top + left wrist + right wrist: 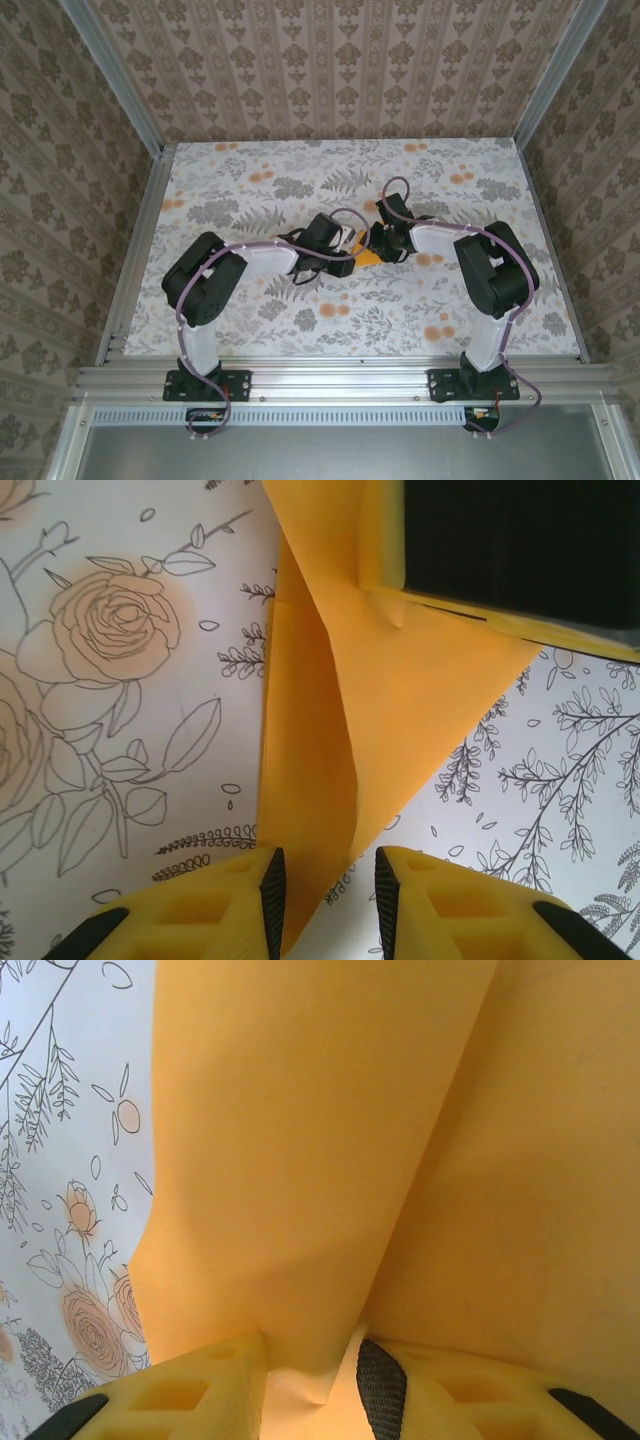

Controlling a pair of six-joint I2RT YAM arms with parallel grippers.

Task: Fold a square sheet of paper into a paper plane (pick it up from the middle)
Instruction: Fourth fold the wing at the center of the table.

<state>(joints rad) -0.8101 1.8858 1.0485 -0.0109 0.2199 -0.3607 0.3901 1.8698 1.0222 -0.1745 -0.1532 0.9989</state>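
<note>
The square sheet of paper (367, 256), bright orange and creased into a pointed folded shape, lies mid-table between both grippers. In the left wrist view the paper (400, 680) shows a long crease, and its narrow tip runs down between the fingers of my left gripper (328, 885). That gripper is open; bare table shows beside the right pad. My right gripper (310, 1370) is low over the paper (300, 1160), jaws apart, with a raised flap lying across the gap. One of its fingers (378, 530) rests on the sheet's far part. Seen from above, the left gripper (350, 262) and right gripper (383, 248) almost meet.
The table (250, 180) has a white cloth printed with grey leaves and small orange flowers. Aluminium rails (135, 250) edge it left, right and front, with patterned walls behind. Both arms bend inward from their bases at the near edge.
</note>
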